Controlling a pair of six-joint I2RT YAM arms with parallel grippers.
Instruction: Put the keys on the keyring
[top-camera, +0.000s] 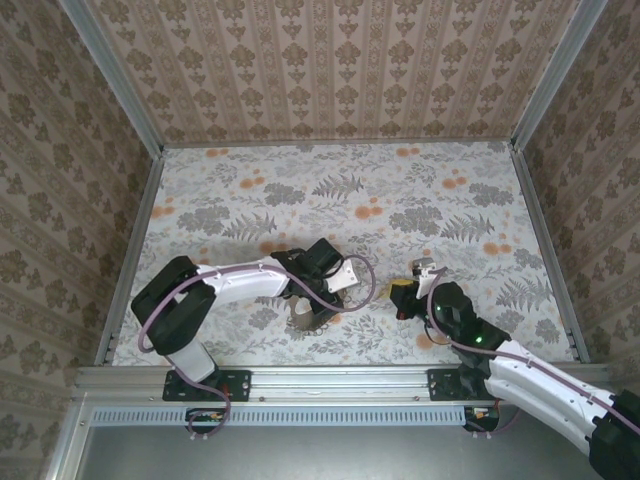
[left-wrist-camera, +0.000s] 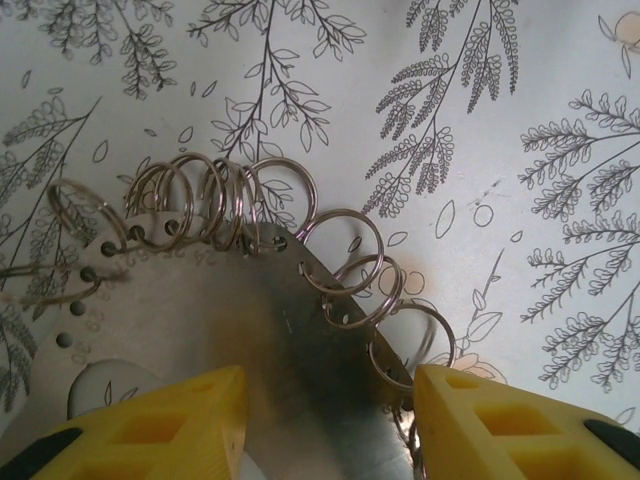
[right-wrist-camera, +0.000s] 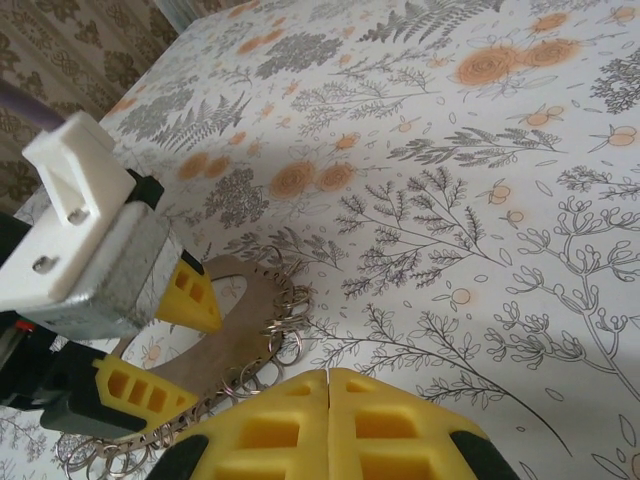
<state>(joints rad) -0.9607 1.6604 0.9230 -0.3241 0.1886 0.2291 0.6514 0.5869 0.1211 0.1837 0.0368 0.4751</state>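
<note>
Keyring (left-wrist-camera: 300, 340) lies flat on the desk (left-wrist-camera: 520, 130), lower centre of the left wrist view: likely stiff, thin, slippery, best pinched across its bare band. Left fingers (left-wrist-camera: 160, 420) straddle it, half spread; right fingers (right-wrist-camera: 270, 435) pressed together.

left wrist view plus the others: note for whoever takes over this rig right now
Left pincer: open, yellow pads either side of the flat brownish oval keyring, not clamping it.
Right pincer: shut, nothing seen between its pads, apart from the keyring, to its left.
Keyring lies on the floral table; silver wire rings sit threaded through its rim holes.
Done: many rings on. Left: no loose piece visible, so check for any before continuing.
</note>
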